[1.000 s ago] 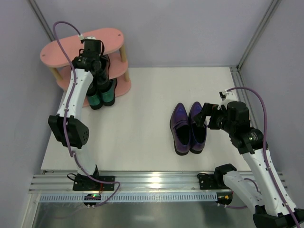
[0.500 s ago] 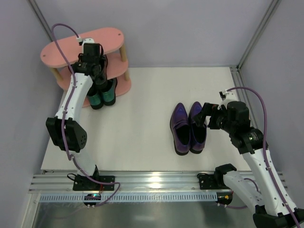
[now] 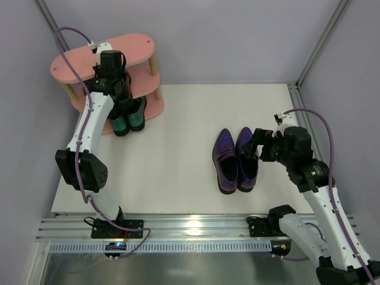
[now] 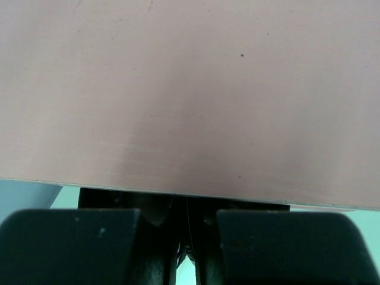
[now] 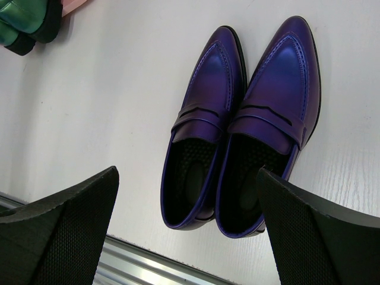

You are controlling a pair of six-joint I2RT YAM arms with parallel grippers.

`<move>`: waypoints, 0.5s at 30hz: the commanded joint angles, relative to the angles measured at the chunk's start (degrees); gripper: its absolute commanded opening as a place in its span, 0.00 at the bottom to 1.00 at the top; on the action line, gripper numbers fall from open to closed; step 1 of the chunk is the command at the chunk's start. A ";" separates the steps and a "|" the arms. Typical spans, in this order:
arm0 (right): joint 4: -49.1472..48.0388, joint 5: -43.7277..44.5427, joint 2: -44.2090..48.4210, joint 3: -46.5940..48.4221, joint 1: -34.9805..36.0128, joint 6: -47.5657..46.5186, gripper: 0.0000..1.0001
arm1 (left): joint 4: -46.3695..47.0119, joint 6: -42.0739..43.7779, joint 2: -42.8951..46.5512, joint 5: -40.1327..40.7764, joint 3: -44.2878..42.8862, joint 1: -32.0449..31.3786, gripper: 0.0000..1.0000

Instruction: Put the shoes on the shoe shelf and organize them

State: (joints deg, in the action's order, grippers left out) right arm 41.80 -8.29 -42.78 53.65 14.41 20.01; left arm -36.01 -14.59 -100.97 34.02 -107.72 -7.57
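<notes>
Holding right gripper point(image 5: 187, 171) wide apart by purple pair point(image 3: 236, 159), side by side on table point(image 3: 178, 107). Parking left gripper point(image 4: 178, 217) close against shelf point(image 3: 133, 46) board; can't tell its opening. Seeing green pair point(image 3: 127, 120) heels-out on bottom tier.

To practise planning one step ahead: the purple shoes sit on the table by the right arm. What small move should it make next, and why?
Probably lower the right tool onto the purple pair. In the wrist view its fingers are spread wide and frame both shoes, which lie side by side on the table, ungripped.
</notes>
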 commanded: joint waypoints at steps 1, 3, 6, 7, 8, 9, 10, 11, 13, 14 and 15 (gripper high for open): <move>-1.81 -0.05 -0.19 0.14 0.18 -0.41 0.97 | 11.40 -2.28 2.44 2.02 -1.79 1.77 0.09; -1.72 -0.06 -0.19 0.05 0.18 -0.41 0.97 | 10.70 -2.81 2.35 1.93 -1.88 1.77 0.10; -1.72 -0.05 -0.11 -0.03 0.18 -0.50 0.97 | 10.70 -4.04 3.58 0.88 -0.74 1.77 0.23; -1.72 -0.05 -0.02 -0.03 0.26 -0.50 0.97 | 10.87 -4.39 4.89 0.35 -0.47 1.77 0.28; -1.64 -0.05 -0.10 0.05 0.18 -0.50 0.98 | 10.61 -4.92 5.51 -0.79 -0.47 1.77 0.34; -1.64 -0.05 -0.02 0.05 0.26 -0.50 0.97 | 10.00 -5.27 6.13 -1.58 -0.65 1.77 0.46; -1.72 -0.05 0.07 -0.03 0.26 -0.50 0.97 | 9.47 -6.14 7.53 -2.20 -0.65 1.69 0.52; -1.64 0.03 0.07 -0.03 0.26 -0.41 0.97 | 8.94 -6.67 8.06 -3.25 -0.73 1.68 0.61; -1.64 -0.05 0.16 -0.03 0.18 -0.41 0.97 | 7.10 -8.08 9.29 -4.13 -1.00 1.68 0.67; -1.64 -0.05 0.16 -0.03 0.26 -0.41 0.97 | 6.83 -8.35 10.78 -4.75 -0.82 1.68 0.69; -1.64 -0.05 0.16 -0.03 0.18 -0.41 0.97 | 6.05 -8.52 11.40 -5.62 -0.56 1.68 0.70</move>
State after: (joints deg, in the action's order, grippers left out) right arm 41.80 -8.29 -42.76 53.65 14.41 20.01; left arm -36.88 -19.75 -95.22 29.39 -106.85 -7.35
